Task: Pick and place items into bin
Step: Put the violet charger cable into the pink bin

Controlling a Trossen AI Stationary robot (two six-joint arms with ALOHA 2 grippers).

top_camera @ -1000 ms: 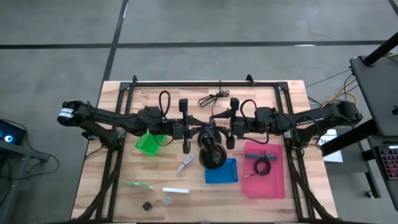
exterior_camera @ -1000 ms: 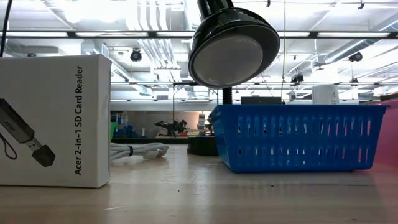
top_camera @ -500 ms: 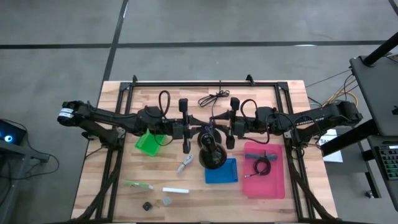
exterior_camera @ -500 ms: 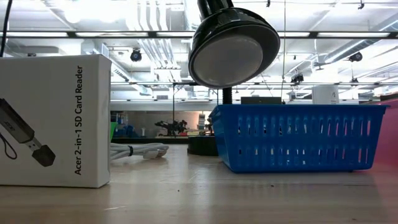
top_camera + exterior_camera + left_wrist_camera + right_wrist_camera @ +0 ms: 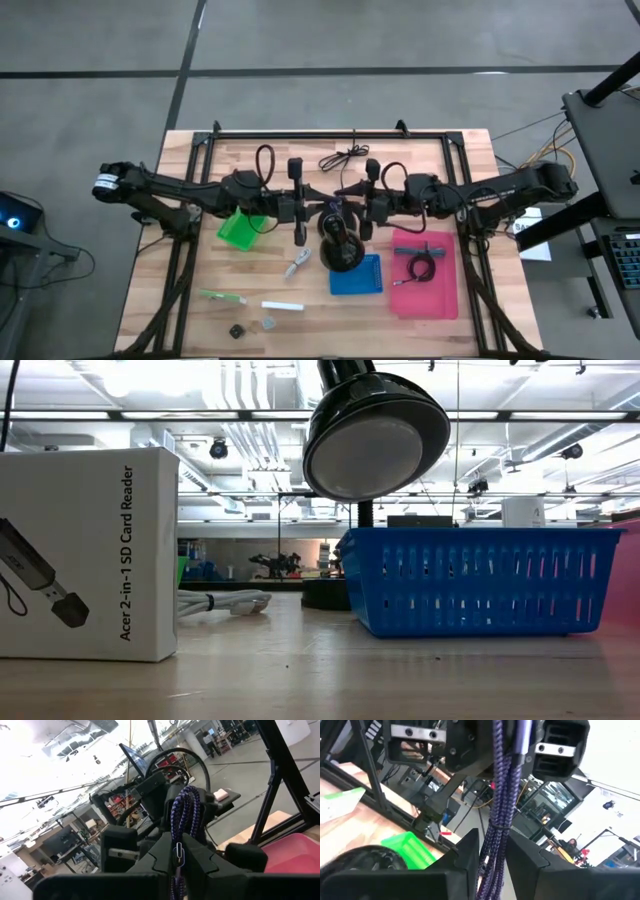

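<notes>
High over the table's middle my two grippers meet tip to tip. My left gripper (image 5: 326, 207) is shut on a purple braided cord (image 5: 183, 812), one of the items. My right gripper (image 5: 352, 207) faces it, part open around the same cord (image 5: 501, 790). Below them stands the black stand (image 5: 342, 250) beside the blue bin (image 5: 358, 276). On the table lie a bundled white cable, a green stick (image 5: 222, 297), a white stick (image 5: 282, 306) and two small cubes (image 5: 237, 330). A black cable coil (image 5: 420, 266) lies in the pink tray (image 5: 446, 300). My left gripper pinches the doubled cord beside its small metal clip (image 5: 177, 851) between its two fingers. The fingers come level from the table's left. The cord's looped end (image 5: 189, 792) reaches out past the fingertips, lifted clear of the table. My right gripper has the cord's bundled strands (image 5: 492, 842) between its two fingers, coming level from the table's right. The fingers lie across the strands. The cord runs on toward my left gripper (image 5: 485, 745), clear of the table.
A green bin (image 5: 240, 231) sits under my left arm. A long black cord (image 5: 345, 157) lies at the far edge. In the low view a white card-reader box (image 5: 85, 550) and a white cable (image 5: 225, 602) stand near the blue bin (image 5: 480, 580).
My right gripper has edged a little toward my left gripper over the table's middle. My left gripper and the things on the table have kept still.
</notes>
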